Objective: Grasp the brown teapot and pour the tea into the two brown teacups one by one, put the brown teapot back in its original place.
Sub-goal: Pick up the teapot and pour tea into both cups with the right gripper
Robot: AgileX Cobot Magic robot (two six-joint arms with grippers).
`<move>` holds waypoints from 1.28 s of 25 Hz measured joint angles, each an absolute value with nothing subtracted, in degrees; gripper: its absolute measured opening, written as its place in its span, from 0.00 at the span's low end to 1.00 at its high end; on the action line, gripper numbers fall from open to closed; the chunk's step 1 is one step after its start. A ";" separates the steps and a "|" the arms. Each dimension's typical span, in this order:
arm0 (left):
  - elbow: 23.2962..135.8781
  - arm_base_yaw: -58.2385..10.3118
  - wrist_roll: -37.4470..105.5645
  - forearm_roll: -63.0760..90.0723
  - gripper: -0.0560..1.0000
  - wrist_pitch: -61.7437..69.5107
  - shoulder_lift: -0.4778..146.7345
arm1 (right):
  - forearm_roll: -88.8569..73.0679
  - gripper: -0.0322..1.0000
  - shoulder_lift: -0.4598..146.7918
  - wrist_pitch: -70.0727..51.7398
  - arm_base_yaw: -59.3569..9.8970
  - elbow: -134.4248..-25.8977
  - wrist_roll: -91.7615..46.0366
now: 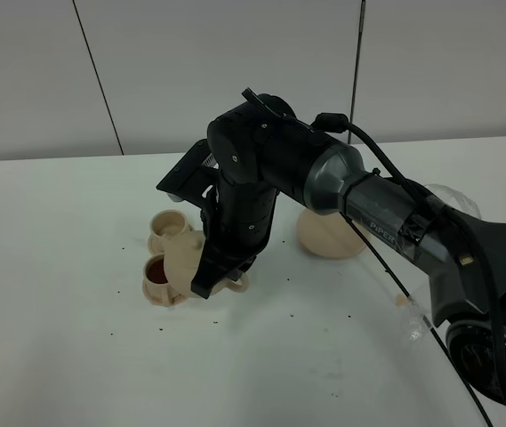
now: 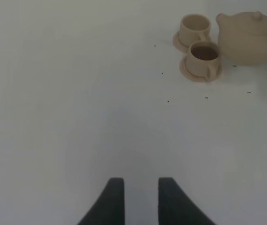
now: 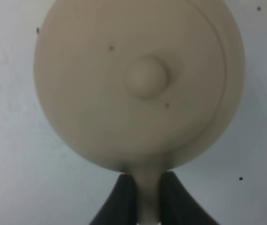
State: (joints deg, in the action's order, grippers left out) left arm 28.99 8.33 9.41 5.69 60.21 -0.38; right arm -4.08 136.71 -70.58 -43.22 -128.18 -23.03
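High view: the right gripper point(image 1: 223, 283) reaches across the white table point(image 1: 57, 356), clenched on the handle of the squat matte tan teapot point(image 1: 184, 258), just beside two small tan cylindrical teacups on saucers, the nearer point(image 1: 157, 274) holding dark tea, the farther point(image 1: 169, 224) empty; the flat round tan saucer disc point(image 1: 331, 235) lies well apart. Left wrist view: the left gripper point(image 2: 140, 201) is slightly parted, holding nothing. Right wrist view: the jaws pinch the loop handle point(image 3: 147, 206) below the lid knob point(image 3: 146, 77).
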 joint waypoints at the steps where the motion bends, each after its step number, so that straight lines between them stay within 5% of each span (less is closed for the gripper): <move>1: 28.99 8.33 9.41 5.69 0.29 60.21 -0.38 | -3.64 0.12 136.71 -70.58 -43.22 -128.18 -23.03; 32: 28.99 8.33 9.41 5.69 0.29 60.21 -0.38 | 35.89 0.12 139.99 -51.45 -44.24 -128.12 -25.59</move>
State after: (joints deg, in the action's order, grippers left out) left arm 28.99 8.33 9.41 5.69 60.21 -0.38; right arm 35.89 139.99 -51.45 -44.24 -128.12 -25.59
